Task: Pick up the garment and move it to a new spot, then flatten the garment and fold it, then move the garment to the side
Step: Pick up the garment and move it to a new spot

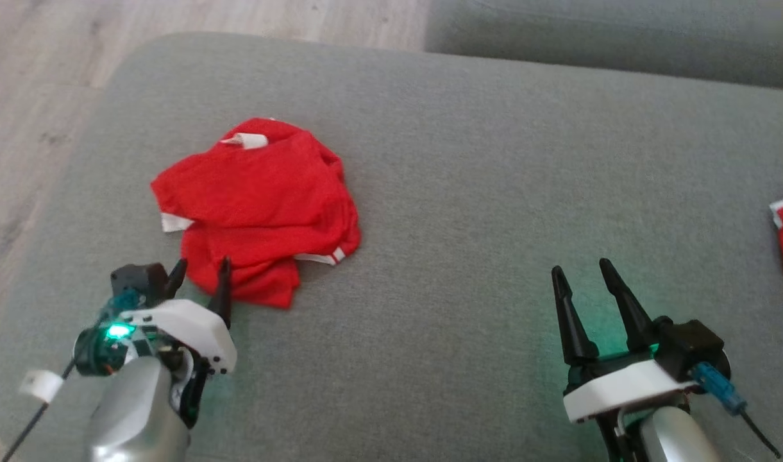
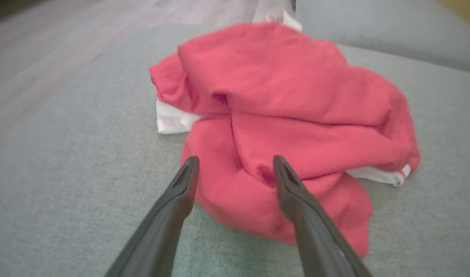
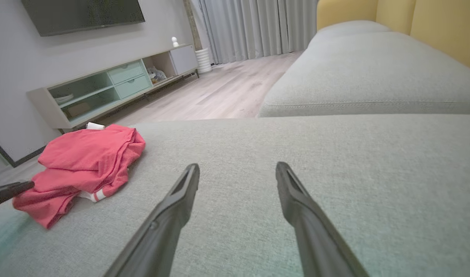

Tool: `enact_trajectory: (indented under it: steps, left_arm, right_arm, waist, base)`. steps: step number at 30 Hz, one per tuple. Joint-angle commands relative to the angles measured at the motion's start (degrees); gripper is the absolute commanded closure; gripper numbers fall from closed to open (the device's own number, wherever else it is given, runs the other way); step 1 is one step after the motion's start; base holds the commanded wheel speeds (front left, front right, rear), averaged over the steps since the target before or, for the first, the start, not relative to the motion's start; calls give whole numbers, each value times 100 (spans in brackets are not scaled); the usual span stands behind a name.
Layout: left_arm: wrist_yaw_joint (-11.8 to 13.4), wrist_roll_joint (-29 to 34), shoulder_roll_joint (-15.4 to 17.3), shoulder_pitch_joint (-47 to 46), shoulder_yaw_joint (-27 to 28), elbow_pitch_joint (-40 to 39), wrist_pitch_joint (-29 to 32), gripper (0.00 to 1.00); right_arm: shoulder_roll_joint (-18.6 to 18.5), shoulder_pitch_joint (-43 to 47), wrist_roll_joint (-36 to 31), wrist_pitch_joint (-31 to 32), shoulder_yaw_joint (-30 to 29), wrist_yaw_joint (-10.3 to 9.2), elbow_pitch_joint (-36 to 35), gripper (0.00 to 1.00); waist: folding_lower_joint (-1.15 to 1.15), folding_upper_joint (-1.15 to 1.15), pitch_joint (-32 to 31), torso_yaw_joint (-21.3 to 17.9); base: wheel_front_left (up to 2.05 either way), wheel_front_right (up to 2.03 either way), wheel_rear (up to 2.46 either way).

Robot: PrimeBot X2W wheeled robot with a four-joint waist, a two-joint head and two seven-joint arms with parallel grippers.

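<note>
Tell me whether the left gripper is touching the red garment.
Cannot tell. In the head and left wrist views the left gripper's fingertips overlap the red garment's near edge; neither shows contact or a gap.

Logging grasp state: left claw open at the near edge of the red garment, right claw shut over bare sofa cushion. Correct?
No: the right claw is open, fingers spread, per the right wrist view. Rest holds: left claw open at the near edge of the red garment, right claw over bare sofa cushion.
</note>
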Motion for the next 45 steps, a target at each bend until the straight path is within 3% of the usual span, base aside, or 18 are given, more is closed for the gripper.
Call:
enact_trajectory:
  steps: [1, 8, 10, 17, 21, 23, 29, 34, 45]
  left_arm:
    - [-28, -68, 219, -304, 153, 19, 101, 0]
    - [-60, -322, 258, -595, 141, 692, 372, 0]
    - [-75, -432, 276, -676, 30, 868, 390, 96]
    - [-81, -711, 364, -756, -369, 499, -386, 100]
    - [-82, -821, 543, -855, -571, -91, -1242, 100]
    - [-54, -770, 624, -978, -411, -611, -1546, 100]
    - [-46, -451, 699, -920, -247, -2182, -1606, 100]
    - [-58, -350, 829, -870, -383, -2946, -1576, 100]
    - [-81, -365, 931, -1186, -1579, -3783, -1273, 100]
  right_arm:
    - [-24, -239, -52, -63, 137, -4, -187, 0]
    - [-24, -345, -61, -63, 154, -4, -190, 0]
    - [-24, -371, -54, -63, 129, -4, -203, 0]
    - [-24, -339, 3, -63, 121, -4, -172, 0]
    - [-24, -294, 82, -63, 76, -4, -198, 0]
    - [-24, -258, 125, -63, 36, -4, -198, 0]
    - [-24, -234, 224, -63, 69, -4, -213, 0]
    - [-24, -260, 336, -63, 150, -4, -255, 0]
    - [-24, -423, 394, -63, 203, -4, -339, 0]
  waist:
    - [-1, 0, 120, -124]
    - [-1, 0, 190, -263]
    - [-1, 0, 174, -314]
    - [-1, 0, -7, -387]
    - [-1, 0, -207, -440]
    - [-1, 0, -287, -438]
    - [-1, 0, -413, -509]
    - [-1, 0, -436, -688]
    - [-1, 0, -353, -1372]
  base:
    - [0, 0, 0]
    - [0, 0, 0]
    - [0, 0, 0]
    - [0, 0, 0]
    - [0, 0, 0]
    - [0, 0, 0]
    - [0, 0, 0]
    - [0, 0, 0]
    - [0, 0, 0]
